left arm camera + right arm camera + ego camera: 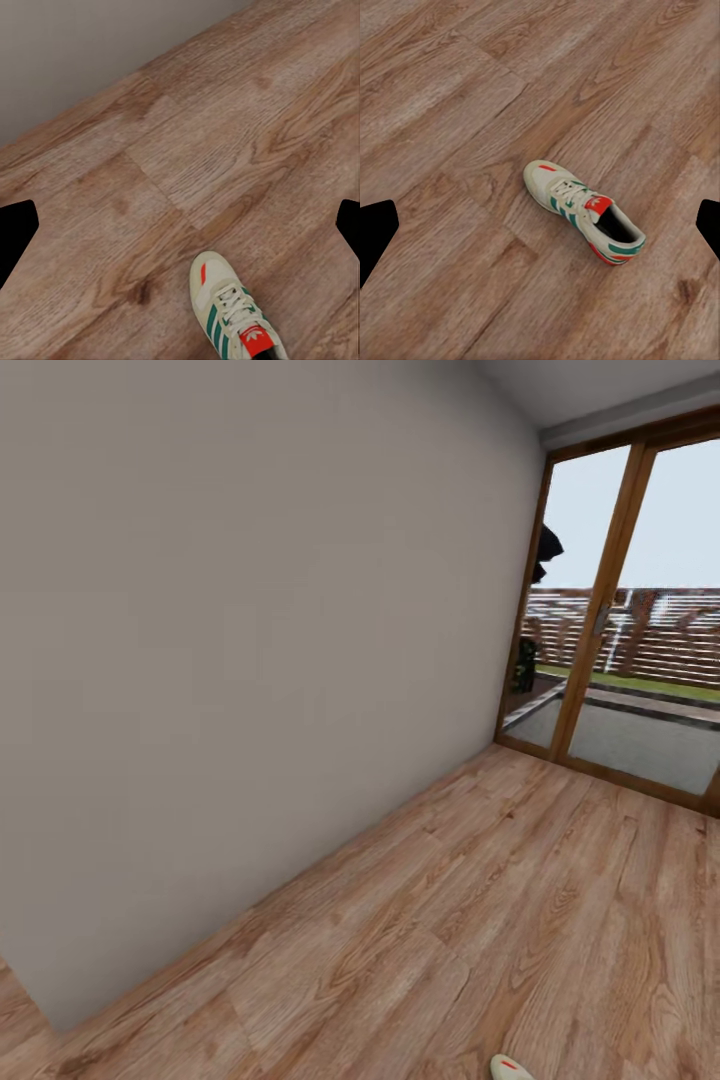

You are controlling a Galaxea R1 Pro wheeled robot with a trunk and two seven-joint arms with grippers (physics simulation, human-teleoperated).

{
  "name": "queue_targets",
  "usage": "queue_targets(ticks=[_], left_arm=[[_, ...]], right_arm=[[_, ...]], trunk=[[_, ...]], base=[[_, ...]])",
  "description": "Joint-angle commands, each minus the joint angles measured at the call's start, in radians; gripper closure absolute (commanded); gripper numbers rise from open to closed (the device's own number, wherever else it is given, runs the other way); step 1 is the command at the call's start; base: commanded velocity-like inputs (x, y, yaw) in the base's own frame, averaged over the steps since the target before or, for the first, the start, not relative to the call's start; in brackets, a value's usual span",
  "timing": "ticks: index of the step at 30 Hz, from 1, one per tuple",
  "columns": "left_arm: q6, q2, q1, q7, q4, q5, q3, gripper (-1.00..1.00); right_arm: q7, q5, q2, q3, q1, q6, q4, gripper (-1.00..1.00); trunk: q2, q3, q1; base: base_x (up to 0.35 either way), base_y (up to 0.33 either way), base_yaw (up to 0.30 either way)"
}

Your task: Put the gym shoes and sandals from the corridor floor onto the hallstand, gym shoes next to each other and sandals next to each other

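Note:
One cream-white gym shoe [585, 214] with green stripes and red-orange patches lies on its sole on the wood-plank corridor floor [480, 920]. My right gripper [540, 232] hangs open above it, its dark fingertips [375, 232] wide apart. In the left wrist view a gym shoe [232, 315] lies below my open left gripper [180, 232], toe towards the wall. Whether both views show the same shoe I cannot tell. A cream toe of a gym shoe [510, 1068] peeks in at the head view's lower edge. The sandals and the hallstand are out of view.
A plain grey wall [230, 640] runs along the left of the corridor. A wood-framed glass door [610, 620] closes the far end, with paved ground and a fence outside. Wood floor stretches between the wall and the door.

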Motion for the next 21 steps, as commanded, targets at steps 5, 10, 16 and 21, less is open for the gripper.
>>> queue_targets(ticks=[5, 10, 16, 21], left_arm=[[-0.003, 0.000, -0.001, 0.000, 0.001, 0.001, 0.001, -1.00], [-0.003, 0.000, -0.001, 0.000, 0.001, 0.001, 0.001, -1.00], [-0.003, 0.000, -0.001, 0.000, 0.001, 0.001, 0.002, -1.00], [-0.003, 0.000, -0.001, 0.000, 0.001, 0.002, 0.003, -1.00]], right_arm=[[0.000, -0.010, 0.000, 0.003, -0.001, -0.004, 0.001, -1.00], [0.000, -0.010, 0.000, 0.003, -0.001, -0.004, 0.001, -1.00], [0.000, -0.010, 0.000, 0.003, -0.001, -0.004, 0.001, -1.00], [0.001, -0.010, 0.000, 0.003, -0.001, -0.004, 0.001, -1.00]], trunk=[[-0.001, -0.001, 0.000], [-0.001, -0.001, 0.000], [-0.001, -0.001, 0.000], [-0.001, -0.001, 0.000]], base=[[0.000, -0.127, 0.000], [0.000, -0.173, 0.000], [0.000, -0.106, 0.000], [0.000, -0.070, 0.000]])
